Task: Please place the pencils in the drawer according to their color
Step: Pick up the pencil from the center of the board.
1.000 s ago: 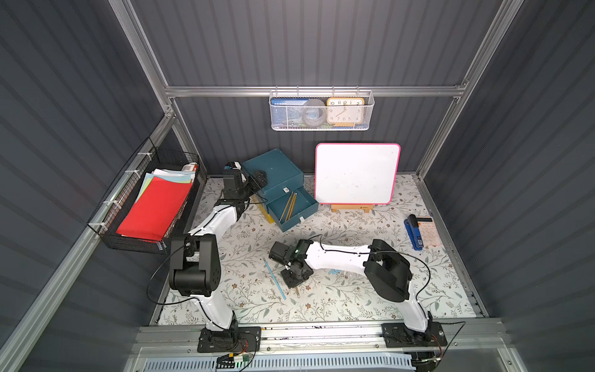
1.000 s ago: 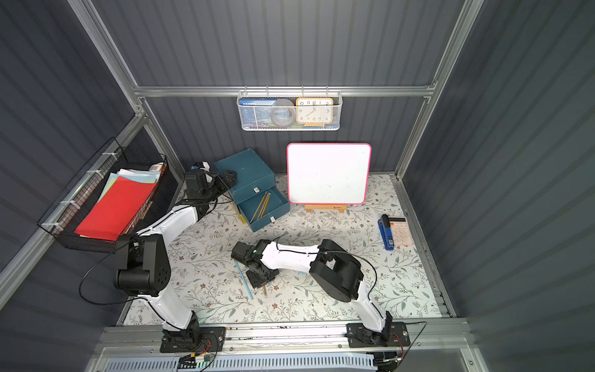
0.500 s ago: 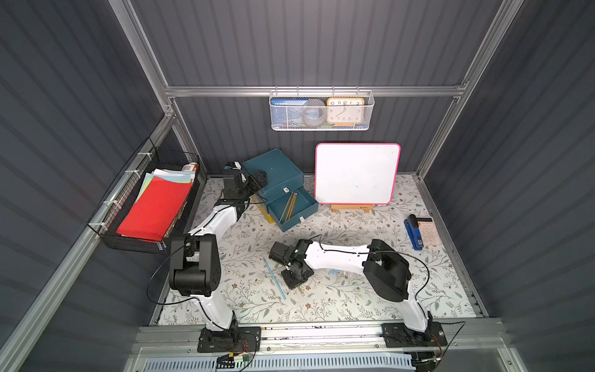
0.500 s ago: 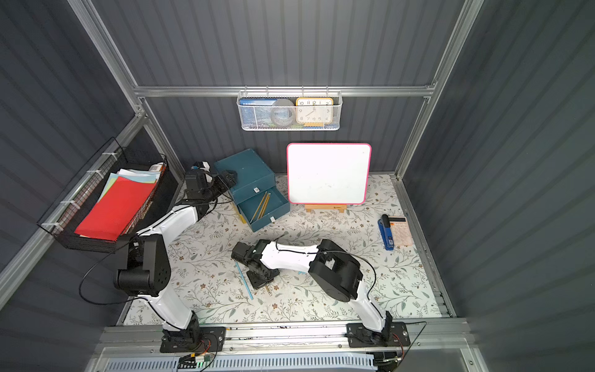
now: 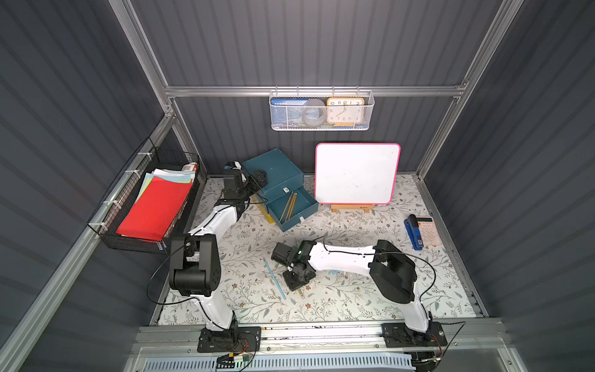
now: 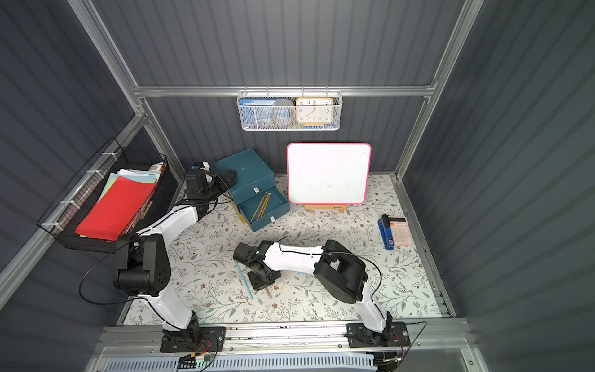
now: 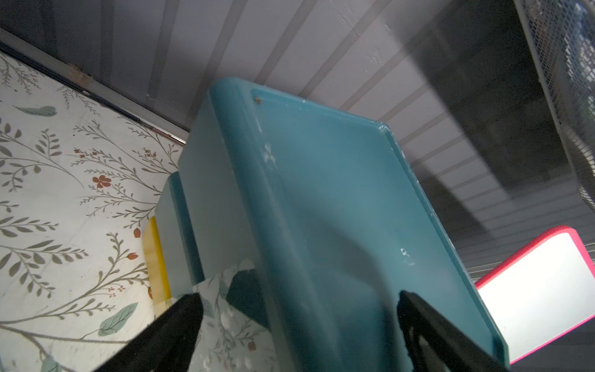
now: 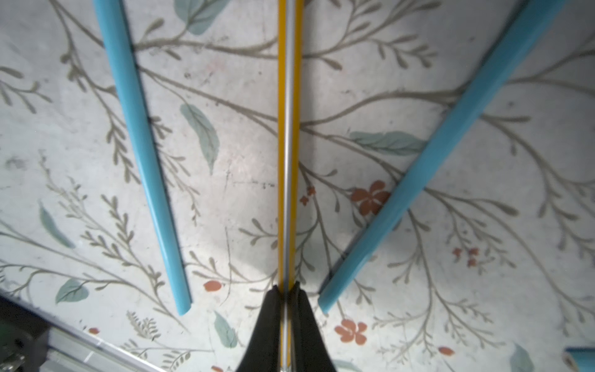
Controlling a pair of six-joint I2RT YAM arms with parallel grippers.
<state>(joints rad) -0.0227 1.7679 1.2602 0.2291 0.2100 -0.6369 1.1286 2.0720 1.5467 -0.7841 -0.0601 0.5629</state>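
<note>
Floral mat (image 5: 354,306): my right gripper (image 8: 285,290) clamps 1 yellow pencil (image 8: 289,128); drawer (image 5: 297,222) at 12 o'clock holds more; blue pencils (image 8: 145,161) unsorted; left gripper (image 7: 297,295) spread wide.

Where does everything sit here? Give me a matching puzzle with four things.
Things:
1 clock
2 stapler
3 red paper
4 loose yellow pencil

Places:
A in the black basket
B between the right fingers
C in the white basket
D beside the calculator

Pairs: 1-C, 2-D, 3-A, 4-B

Top views share the whole table (image 5: 354,225) from above; wrist cameras close-up.
</note>
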